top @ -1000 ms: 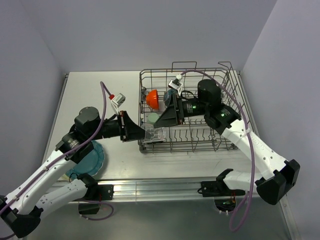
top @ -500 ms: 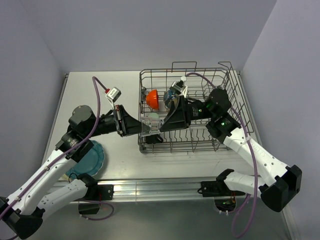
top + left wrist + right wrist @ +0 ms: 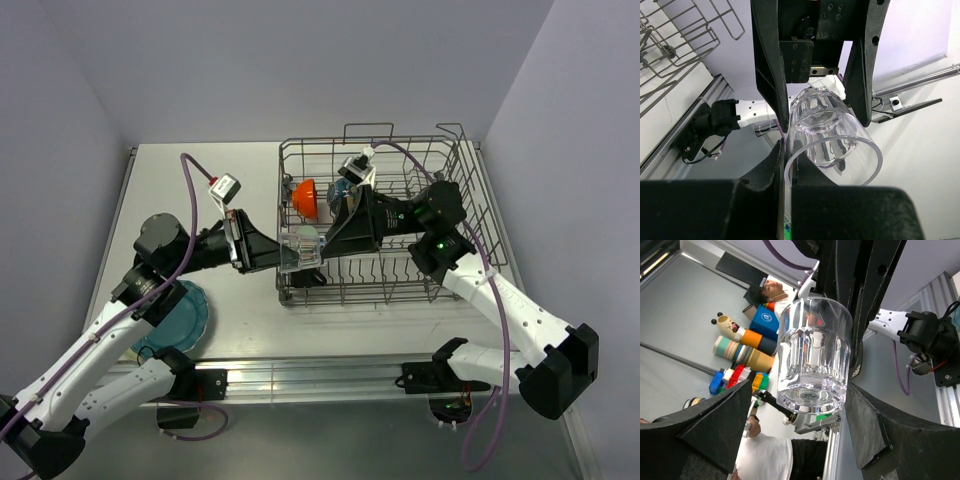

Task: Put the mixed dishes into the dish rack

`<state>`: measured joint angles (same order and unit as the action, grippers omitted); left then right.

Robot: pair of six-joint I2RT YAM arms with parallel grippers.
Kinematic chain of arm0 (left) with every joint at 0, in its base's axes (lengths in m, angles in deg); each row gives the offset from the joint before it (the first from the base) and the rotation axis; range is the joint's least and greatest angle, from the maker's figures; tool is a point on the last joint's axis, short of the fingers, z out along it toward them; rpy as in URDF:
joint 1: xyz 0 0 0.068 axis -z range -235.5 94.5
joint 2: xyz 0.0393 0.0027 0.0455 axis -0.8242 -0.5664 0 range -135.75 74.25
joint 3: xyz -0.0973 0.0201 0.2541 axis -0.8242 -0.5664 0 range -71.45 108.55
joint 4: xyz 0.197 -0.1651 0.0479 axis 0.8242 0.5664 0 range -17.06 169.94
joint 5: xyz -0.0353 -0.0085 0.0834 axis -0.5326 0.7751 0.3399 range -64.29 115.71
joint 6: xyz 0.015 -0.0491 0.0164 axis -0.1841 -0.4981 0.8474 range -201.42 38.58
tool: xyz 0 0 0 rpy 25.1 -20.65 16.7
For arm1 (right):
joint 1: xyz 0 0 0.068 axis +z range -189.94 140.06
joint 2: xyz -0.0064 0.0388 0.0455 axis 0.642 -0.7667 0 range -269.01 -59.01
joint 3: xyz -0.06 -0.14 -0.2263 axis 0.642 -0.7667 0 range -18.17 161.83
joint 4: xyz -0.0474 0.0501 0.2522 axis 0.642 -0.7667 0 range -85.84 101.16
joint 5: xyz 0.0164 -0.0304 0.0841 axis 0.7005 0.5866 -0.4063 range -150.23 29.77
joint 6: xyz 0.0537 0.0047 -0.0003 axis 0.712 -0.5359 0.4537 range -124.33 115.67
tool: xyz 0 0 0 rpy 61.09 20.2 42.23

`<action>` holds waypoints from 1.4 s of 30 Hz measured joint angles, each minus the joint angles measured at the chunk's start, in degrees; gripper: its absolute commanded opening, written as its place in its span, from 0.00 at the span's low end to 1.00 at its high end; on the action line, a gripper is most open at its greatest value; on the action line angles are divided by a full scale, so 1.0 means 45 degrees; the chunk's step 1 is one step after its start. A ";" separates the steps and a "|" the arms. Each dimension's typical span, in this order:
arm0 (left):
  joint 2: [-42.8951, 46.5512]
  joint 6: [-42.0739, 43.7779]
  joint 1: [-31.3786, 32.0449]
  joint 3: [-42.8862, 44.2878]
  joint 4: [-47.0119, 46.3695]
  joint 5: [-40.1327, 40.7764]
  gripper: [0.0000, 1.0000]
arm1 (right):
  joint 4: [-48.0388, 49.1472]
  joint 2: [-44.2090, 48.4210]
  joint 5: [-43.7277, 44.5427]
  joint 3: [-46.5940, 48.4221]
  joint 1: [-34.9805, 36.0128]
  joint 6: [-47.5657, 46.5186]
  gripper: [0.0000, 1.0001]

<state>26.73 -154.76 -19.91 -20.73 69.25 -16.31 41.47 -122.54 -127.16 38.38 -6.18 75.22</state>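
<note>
A small clear glass (image 3: 300,247) hangs in the air over the near left corner of the dish rack (image 3: 460,200). My left gripper (image 3: 285,250) is shut on its rim, one finger inside and one outside (image 3: 787,145). The glass (image 3: 827,130) lies on its side, its base pointing at my right gripper (image 3: 325,240). That gripper (image 3: 799,387) is open, its fingers standing either side of the glass base (image 3: 812,360), with a gap on the left side. An orange bowl (image 3: 305,197) and a blue bowl (image 3: 345,188) sit in the rack. The teal scalloped plate (image 3: 175,320) lies on the table under my left arm.
The rack's wire wall and handle (image 3: 685,40) show at the top left of the left wrist view. The rail at the table's near edge (image 3: 320,370) runs below both arms. Grey walls close the table in at the back and on both sides.
My left arm has lifted the glass a little over the rack's corner. The right gripper has risen with it and narrowed its jaws slightly around the base.
</note>
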 measured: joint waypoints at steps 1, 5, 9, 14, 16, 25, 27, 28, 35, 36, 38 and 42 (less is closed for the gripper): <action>0.0019 -0.0010 0.0000 -0.0019 -0.0019 -0.0015 0.00 | 0.0039 -0.0034 0.0010 0.0000 0.0000 0.0034 0.80; 0.0029 -0.0092 0.0000 -0.0131 -0.0073 -0.0044 0.00 | -0.0121 -0.0107 0.0005 0.0015 0.0000 -0.0073 0.79; 0.0029 -0.0102 0.0000 -0.0175 -0.0078 -0.0049 0.00 | -0.0393 -0.0257 0.0010 0.0131 0.0029 -0.0233 0.70; 0.0044 -0.0146 -0.0010 -0.0175 -0.0209 -0.0102 0.00 | -0.1010 -0.0393 -0.0005 0.0311 0.0136 -0.0529 0.26; 0.0044 -0.0131 -0.0049 -0.0180 -0.0243 -0.0141 0.19 | -0.1171 -0.0413 0.0005 0.0369 0.0155 -0.0568 0.00; 0.0389 0.0335 -0.0447 -0.0155 0.1078 0.0457 0.99 | -0.4454 -0.0534 0.0505 0.1579 0.0121 -0.3060 0.00; 0.0675 0.0699 -0.0792 0.0029 0.2239 0.0967 0.99 | -0.5523 -0.0544 0.0709 0.1841 -0.0165 -0.3832 0.00; 0.0840 0.0923 -0.1010 0.0223 0.3007 0.1423 0.99 | -0.5989 -0.0544 0.0806 0.1899 -0.0330 -0.4192 0.00; 0.1855 0.1243 -0.1749 0.3308 1.0875 0.8728 0.99 | -1.3036 -0.2045 0.3730 0.4775 -0.1282 -0.8626 0.00; 0.2021 0.1137 -0.1749 0.3531 1.1725 0.9515 0.98 | -1.4134 -0.2540 0.4643 0.5576 -0.1316 -0.9442 0.00; 0.2322 0.1039 -0.1749 0.3740 1.3197 1.0831 0.97 | -1.5892 -0.3249 0.6290 0.6819 -0.1321 -1.0652 0.00; 0.2424 0.0729 -0.1758 0.3662 1.5431 1.2352 0.93 | -1.8627 -0.4503 0.9408 0.8417 -0.1336 -1.2415 0.00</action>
<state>37.63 -151.49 -27.82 -4.25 138.69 39.27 -42.35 -142.80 -84.83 76.26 -12.20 19.36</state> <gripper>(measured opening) 0.954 0.568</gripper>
